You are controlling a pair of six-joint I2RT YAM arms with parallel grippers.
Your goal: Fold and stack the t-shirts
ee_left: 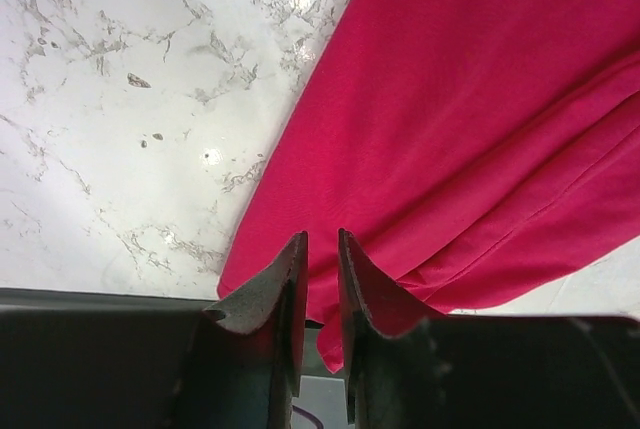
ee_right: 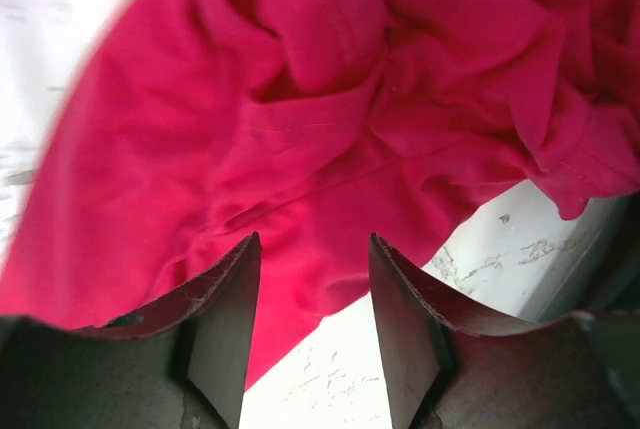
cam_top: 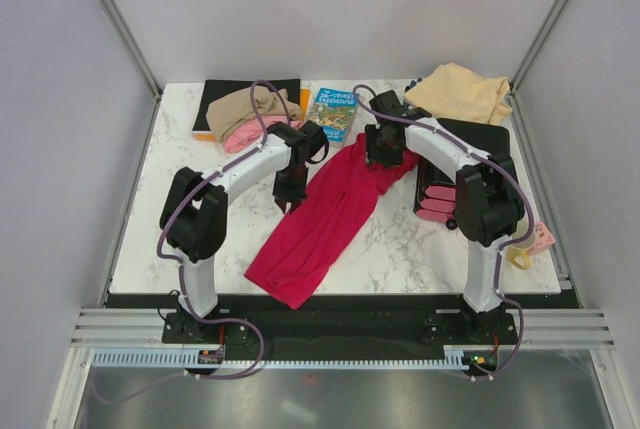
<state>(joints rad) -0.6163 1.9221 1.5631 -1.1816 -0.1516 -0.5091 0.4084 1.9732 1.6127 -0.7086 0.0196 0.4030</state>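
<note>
**Top view.** The crimson t-shirt lies as a long slanting band across the middle of the marble bench. Its near end hangs over the bench's front edge, and its far end is bunched. My left tool hangs at the shirt's left edge, about halfway along. My right tool hangs over the bunched far end.

Bare marble lies open to the left of the shirt and to its near right. Just beyond the shirt's far end is a blue book. Left of the book, the tan-brown t-shirt and pink t-shirt are heaped on a black mat. Far right of the crimson shirt, the peach-cream t-shirt sits in the bench's back corner. Pale walls with metal posts close in three sides.

**Left wrist view.** This view shows what the top one cannot. My left tool's jaws stand only a narrow slit apart, with nothing between them. Below them the crimson shirt is flat and smooth. Its edge runs as a clean diagonal with bare veined marble to its left, and a hemmed fold crosses the cloth on the right.

**Right wrist view.** My right tool's jaws stand wide apart and hold nothing. Under them the crimson cloth is rumpled into deep folds. A wedge of marble shows at the shirt's lower right. The left side of this view is blurred.
</note>
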